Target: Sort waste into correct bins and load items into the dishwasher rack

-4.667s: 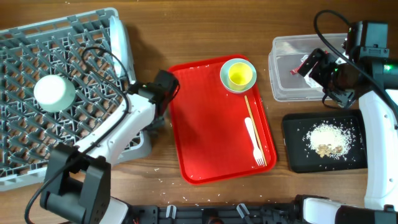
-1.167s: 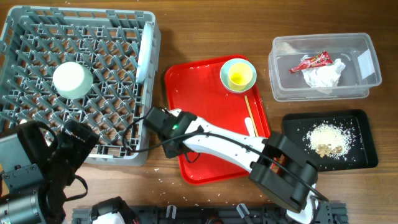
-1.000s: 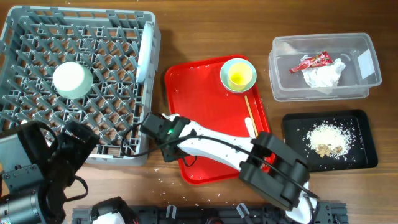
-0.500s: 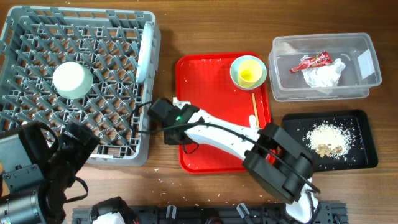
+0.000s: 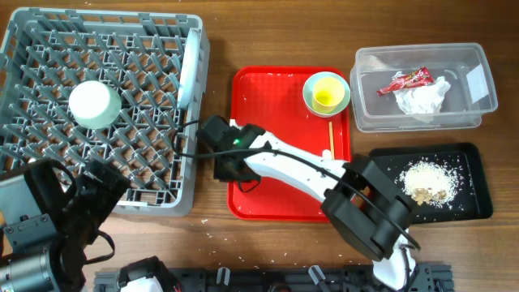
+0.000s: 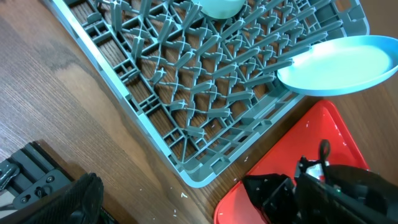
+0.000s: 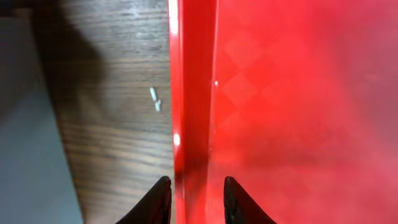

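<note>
the right pincer (image 7: 194,198) sits narrow astride the left rim of the red tray (image 5: 272,105), one finger on each side; whether it pinches the rim i cannot tell. the left pincer (image 5: 101,185) stands wide, holding nothing, by the grey rack (image 5: 105,17). the wrapper (image 5: 408,79) and napkin (image 5: 422,100) lie in the clear tub (image 5: 422,50) on the worktop.

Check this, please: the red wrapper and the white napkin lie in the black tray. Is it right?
Not quite. The red wrapper and the white napkin lie in the clear tub, not in the black tray. The overhead view shows it.
</note>
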You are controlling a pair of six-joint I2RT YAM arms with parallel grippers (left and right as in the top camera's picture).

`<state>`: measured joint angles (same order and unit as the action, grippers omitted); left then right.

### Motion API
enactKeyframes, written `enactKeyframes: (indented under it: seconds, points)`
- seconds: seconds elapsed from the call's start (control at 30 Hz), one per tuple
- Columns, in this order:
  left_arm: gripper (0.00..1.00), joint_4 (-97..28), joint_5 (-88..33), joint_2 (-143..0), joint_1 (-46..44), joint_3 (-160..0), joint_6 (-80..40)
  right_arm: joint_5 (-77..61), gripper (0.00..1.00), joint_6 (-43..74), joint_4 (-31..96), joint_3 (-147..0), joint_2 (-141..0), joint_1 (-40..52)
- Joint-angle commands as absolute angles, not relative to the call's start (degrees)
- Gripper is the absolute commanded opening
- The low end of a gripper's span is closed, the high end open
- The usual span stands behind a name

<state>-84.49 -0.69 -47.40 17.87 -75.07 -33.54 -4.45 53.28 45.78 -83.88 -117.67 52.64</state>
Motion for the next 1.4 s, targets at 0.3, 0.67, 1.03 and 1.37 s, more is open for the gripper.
enactKeyframes:
  seconds: [0.3,0.67,1.03,1.37]
  points:
    - [1.0,-84.68,0.08,-47.37,18.22,-75.33,-33.5,-6.85,1.0,37.28,63.35,-88.88,-80.01,15.51]
    - [1.0,-83.55,-27.35,-47.37,18.22,-75.33,-21.37,12.78,1.0,37.28,66.7,-88.77,-78.85,3.29]
    - [0.99,-68.05,-19.44,-61.3,-23.7,-75.88,-25.15,26.94,1.0,37.65,66.67,-88.77,-78.96,3.29]
    - [0.7,-54.57,3.51,-100.86,-41.08,-98.39,-25.65,26.94,1.0,37.65,66.67,-88.77,-78.96,3.29]
